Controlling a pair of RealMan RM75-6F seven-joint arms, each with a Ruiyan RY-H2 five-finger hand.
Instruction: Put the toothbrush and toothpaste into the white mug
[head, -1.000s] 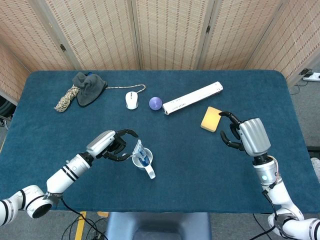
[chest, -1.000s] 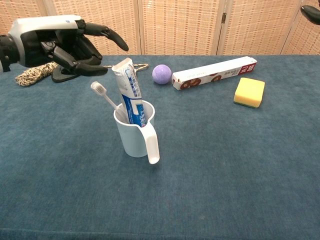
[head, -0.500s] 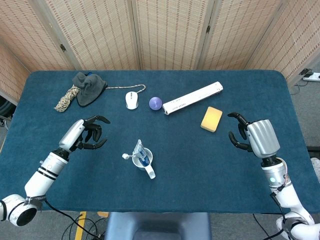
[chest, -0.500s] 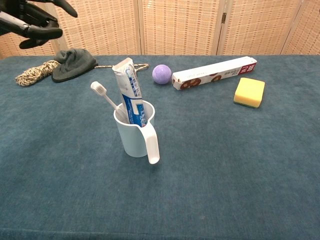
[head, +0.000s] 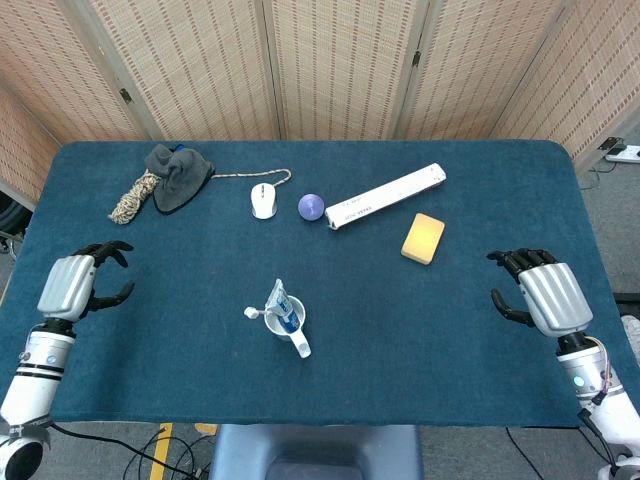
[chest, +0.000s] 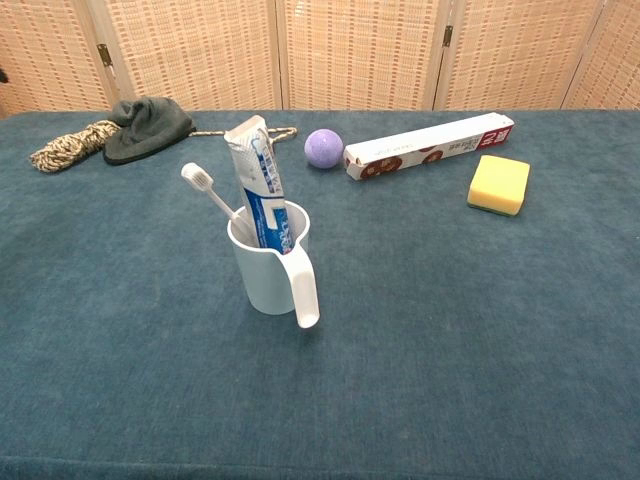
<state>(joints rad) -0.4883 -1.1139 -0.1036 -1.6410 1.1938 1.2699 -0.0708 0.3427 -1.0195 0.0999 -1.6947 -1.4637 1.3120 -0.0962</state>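
The left hand (head: 72, 285) hangs at the near left edge of the dark blue cloth-covered table (head: 480, 330), fingers loosely curled and apart with nothing in them; the right hand (head: 545, 296) sits the same way at the near right edge, equally empty. Both are well apart from the white handled mug (chest: 268, 268), which stands upright near the front middle. Inside it the white-bristled toothbrush (chest: 210, 192) leans out to the left and the blue-and-white toothpaste tube (chest: 259, 182) stands almost upright, both resting against the rim. By the look of it the task is finished, so the sensible thing now is to keep both arms out wide and avoid sweeping across the mug, which looks top-heavy and could tip if its handle were nudged.
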